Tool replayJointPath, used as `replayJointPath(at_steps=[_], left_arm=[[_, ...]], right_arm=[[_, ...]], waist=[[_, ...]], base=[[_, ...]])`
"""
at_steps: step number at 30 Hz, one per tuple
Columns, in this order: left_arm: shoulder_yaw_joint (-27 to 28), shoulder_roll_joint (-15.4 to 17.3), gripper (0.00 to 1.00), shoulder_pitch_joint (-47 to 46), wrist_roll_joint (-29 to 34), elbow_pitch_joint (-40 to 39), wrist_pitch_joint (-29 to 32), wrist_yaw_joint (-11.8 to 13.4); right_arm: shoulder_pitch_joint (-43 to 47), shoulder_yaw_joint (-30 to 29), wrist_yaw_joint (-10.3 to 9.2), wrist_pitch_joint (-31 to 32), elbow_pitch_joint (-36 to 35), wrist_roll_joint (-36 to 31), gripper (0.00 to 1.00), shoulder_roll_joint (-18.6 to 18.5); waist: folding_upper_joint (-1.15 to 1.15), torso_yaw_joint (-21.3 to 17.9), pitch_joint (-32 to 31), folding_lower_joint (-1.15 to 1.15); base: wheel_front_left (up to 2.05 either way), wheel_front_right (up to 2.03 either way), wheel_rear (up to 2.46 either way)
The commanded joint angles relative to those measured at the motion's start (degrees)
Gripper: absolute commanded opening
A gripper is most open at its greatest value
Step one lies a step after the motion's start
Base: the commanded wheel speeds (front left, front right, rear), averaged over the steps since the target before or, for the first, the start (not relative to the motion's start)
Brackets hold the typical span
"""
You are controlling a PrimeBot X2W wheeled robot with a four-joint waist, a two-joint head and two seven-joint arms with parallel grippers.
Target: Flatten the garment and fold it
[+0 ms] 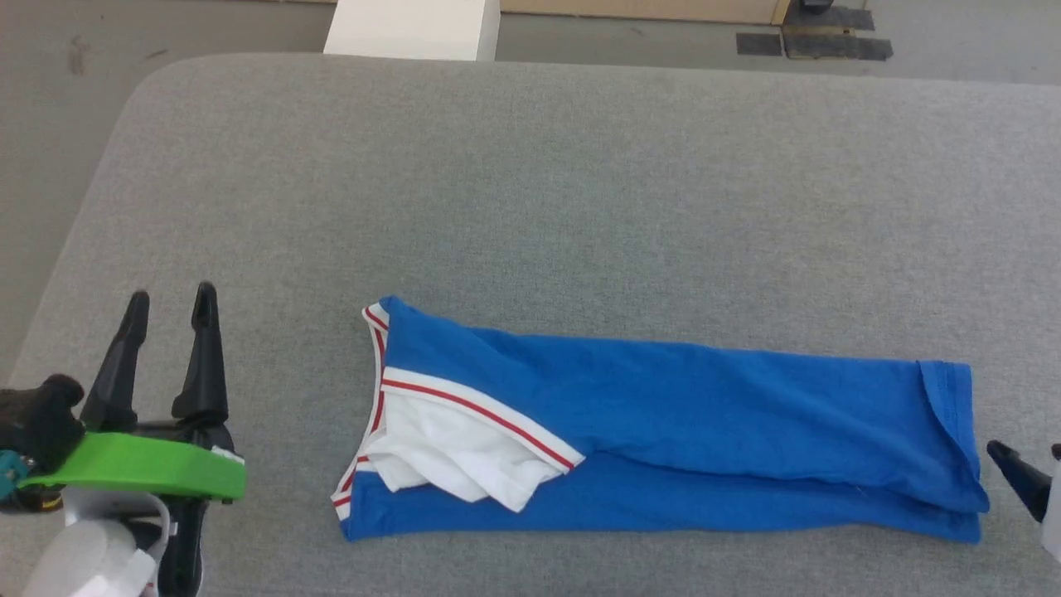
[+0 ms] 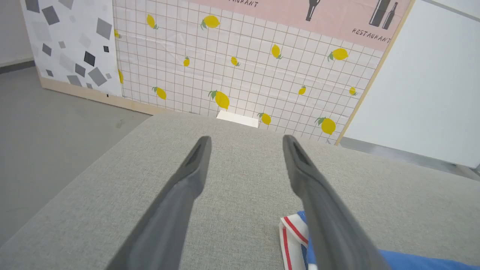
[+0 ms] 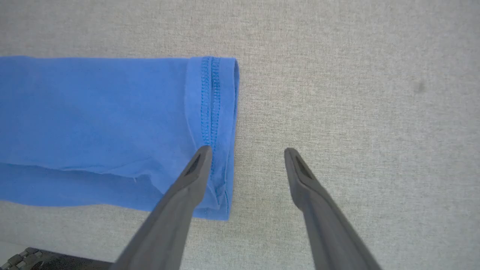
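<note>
Jaws wide and empty on both arms. Left gripper (image 1: pixel 171 293) at 8 o'clock over the grey surface (image 1: pixel 580 166). Garment (image 1: pixel 704 414): blue, folded into a long band, centre toward 6 o'clock; white sleeve (image 1: pixel 448 456) at its 9 o'clock end. Right gripper (image 3: pixel 247 150) at its 3 o'clock hem.

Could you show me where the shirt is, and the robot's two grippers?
garment (image 1: pixel 704 406): head view, on its blue body.
left gripper (image 1: pixel 171 294): head view, midway between its fingertips.
right gripper (image 3: pixel 247 150): right wrist view, midway between its fingertips.
</note>
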Motion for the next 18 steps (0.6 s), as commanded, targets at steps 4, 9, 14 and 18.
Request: replayJointPath(at_steps=[4, 9, 14, 18], left_arm=[[2.62, -3.57, 1.0, -3.99, 10.37, 0.09, -2.47, -3.85], [7.19, -9.49, 1.0, -2.88, 15.63, -0.16, -2.51, -7.68], [9.07, -12.57, 1.0, -2.53, 17.8, 1.65, -2.51, -9.93], [10.04, -14.25, 1.0, -2.59, 18.73, 2.84, -2.52, -10.94]], right_arm=[[-2.73, 3.78, -0.09, -3.1, 6.27, 1.61, 1.0, -1.38], [-3.99, 7.52, -0.09, -6.02, 10.04, 3.82, 1.0, -2.22], [-5.72, 11.93, -0.09, -6.78, 11.36, 6.68, 1.0, -1.42], [-6.81, 14.93, -0.09, -6.43, 11.67, 7.82, 1.0, -1.41]], waist=[[0.0, 1.26, 3.2, 0.0], [0.0, 1.74, 4.56, 0.0], [0.0, 1.7, 4.63, 0.0], [0.0, 1.69, 4.34, 0.0]], base=[[0.0, 0.0, 0.0], [0.0, 0.0, 0.0], [0.0, 0.0, 0.0], [0.0, 0.0, 0.0]])
